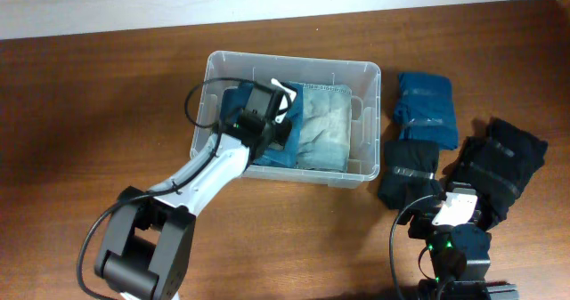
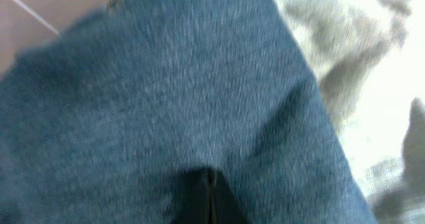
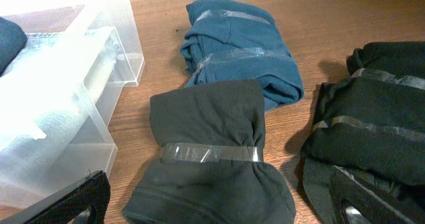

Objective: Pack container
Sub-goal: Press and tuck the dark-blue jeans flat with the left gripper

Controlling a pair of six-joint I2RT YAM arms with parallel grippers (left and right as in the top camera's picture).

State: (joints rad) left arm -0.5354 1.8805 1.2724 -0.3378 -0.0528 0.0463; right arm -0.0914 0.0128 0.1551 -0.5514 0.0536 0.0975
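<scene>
The container (image 1: 375, 122) is a clear plastic tub at the table's middle; its near corner shows in the right wrist view (image 3: 99, 124). Inside lie a dark blue denim bundle (image 1: 272, 153) on the left and a pale blue denim bundle (image 1: 322, 131) on the right. My left gripper (image 1: 265, 113) is down inside the tub. Its fingers (image 2: 209, 197) are shut together and press against the dark blue denim (image 2: 166, 98). My right gripper (image 3: 212, 207) is open, with its fingers either side of a taped black bundle (image 3: 209, 151) outside the tub.
A taped teal bundle (image 1: 426, 109) (image 3: 239, 44) lies right of the tub. The black bundle (image 1: 410, 171) lies in front of it. A larger taped black bundle (image 1: 500, 165) (image 3: 372, 111) lies at the far right. The table is brown wood.
</scene>
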